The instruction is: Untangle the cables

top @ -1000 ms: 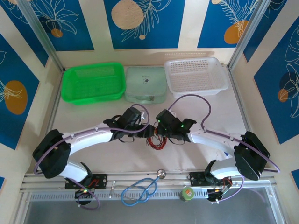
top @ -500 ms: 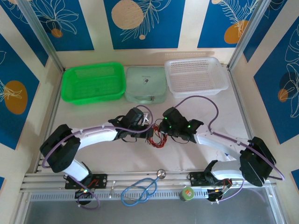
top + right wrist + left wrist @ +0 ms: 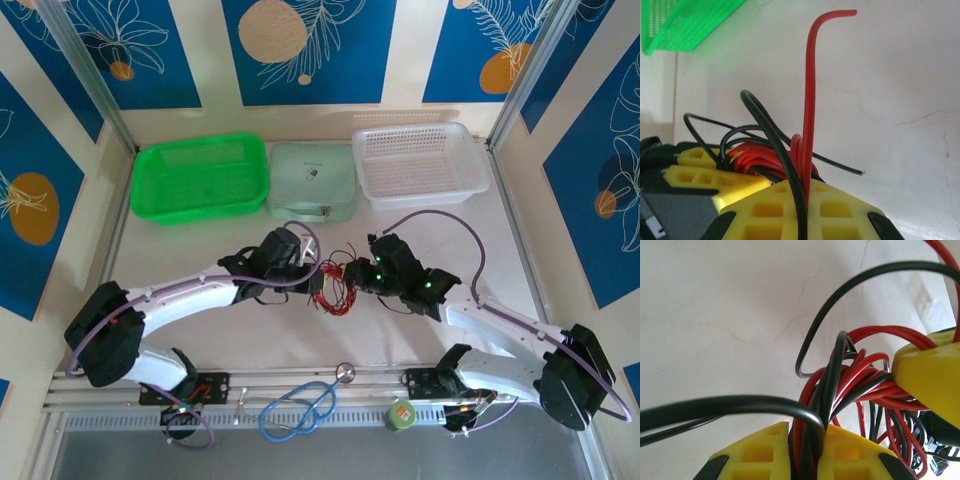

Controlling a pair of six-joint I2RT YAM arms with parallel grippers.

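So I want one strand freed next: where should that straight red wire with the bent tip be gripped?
Likely the red wire's straight stretch below the hooked tip, coming from the side, across it. There it stands clear of the tangled cables; lower down it enters the right gripper's pinch.

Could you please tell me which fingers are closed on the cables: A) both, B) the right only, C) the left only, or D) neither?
A: each wrist view shows the red and black cables pinched in the narrow gap between a yellow pair, the left fingers and the right fingers alike.
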